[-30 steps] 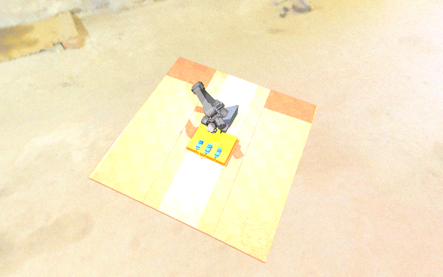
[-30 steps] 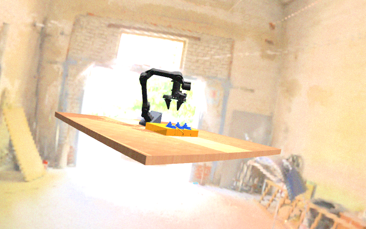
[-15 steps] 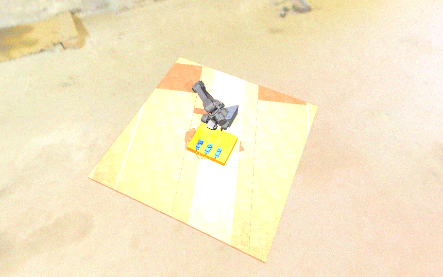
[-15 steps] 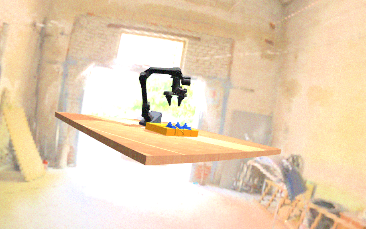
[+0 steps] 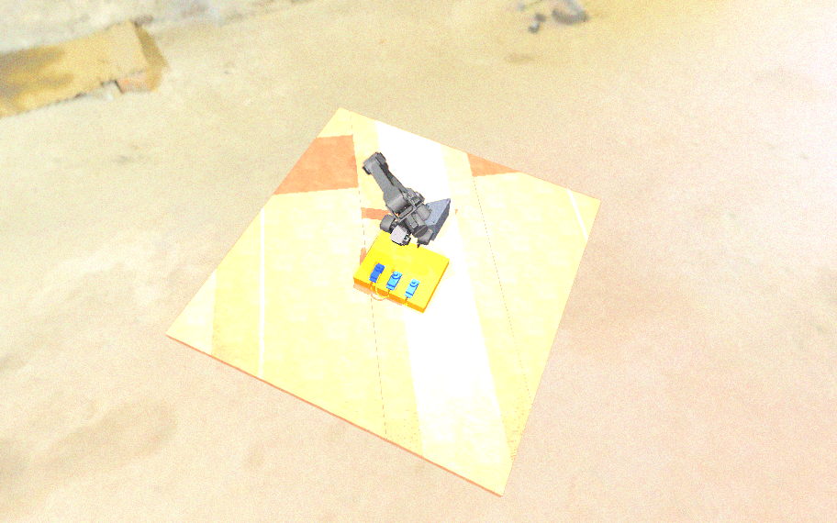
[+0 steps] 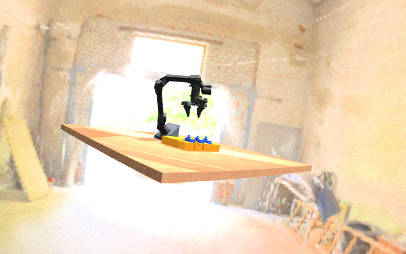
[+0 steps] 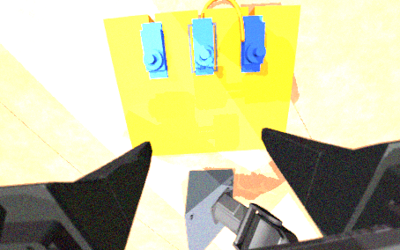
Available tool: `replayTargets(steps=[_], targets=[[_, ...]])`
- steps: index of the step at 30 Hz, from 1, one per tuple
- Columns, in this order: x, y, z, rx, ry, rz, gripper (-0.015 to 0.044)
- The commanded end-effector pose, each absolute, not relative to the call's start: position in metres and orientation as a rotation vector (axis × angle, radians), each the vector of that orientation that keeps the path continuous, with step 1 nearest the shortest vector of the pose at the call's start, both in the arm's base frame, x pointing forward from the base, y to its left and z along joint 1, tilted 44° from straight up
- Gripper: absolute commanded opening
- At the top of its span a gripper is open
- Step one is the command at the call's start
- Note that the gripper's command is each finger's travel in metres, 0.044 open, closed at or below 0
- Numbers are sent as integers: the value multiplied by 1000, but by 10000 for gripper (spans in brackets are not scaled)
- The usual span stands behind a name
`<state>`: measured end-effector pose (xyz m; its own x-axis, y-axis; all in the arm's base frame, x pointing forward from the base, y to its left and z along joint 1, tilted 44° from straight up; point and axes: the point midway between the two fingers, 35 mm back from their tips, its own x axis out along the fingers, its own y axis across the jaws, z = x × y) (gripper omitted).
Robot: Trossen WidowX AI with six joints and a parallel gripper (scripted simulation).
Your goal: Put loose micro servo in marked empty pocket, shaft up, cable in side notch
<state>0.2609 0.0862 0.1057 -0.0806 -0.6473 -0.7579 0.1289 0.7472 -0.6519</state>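
The micro servo [image 5: 394, 280] [image 7: 203, 40] is the middle one of three blue servos in a row, inside the marked pocket outline on the yellow deck [image 5: 419, 255] [image 6: 173, 143] [image 7: 207, 110]. Its output shaft points up and it looks level with its neighbours. Its ears look flat on the deck, though small gaps cannot be judged. Its orange cable [image 7: 240, 24] leaves at the notch end and loops out past the deck edge, back towards the neighbouring servo; how it lies in the notch is unclear. My gripper [image 6: 193, 116] [image 7: 206, 139] is open and empty, high above the deck, away from the servos.
One blue servo [image 5: 376, 272] [image 7: 253, 35] sits on the cable-loop side and another servo [image 5: 411, 287] [image 7: 152, 40] on the other side. The arm's grey base [image 5: 439, 216] [image 6: 173, 130] [image 7: 203, 189] stands behind the deck on the wooden table [image 5: 320, 308] [image 6: 119, 152].
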Motion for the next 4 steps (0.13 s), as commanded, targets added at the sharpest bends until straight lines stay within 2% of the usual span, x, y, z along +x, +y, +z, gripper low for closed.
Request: replayTargets(steps=[1, 4], targets=[[260, 87, 106, -441, 1533, -673, 440], [260, 87, 106, -441, 1533, -673, 440]])
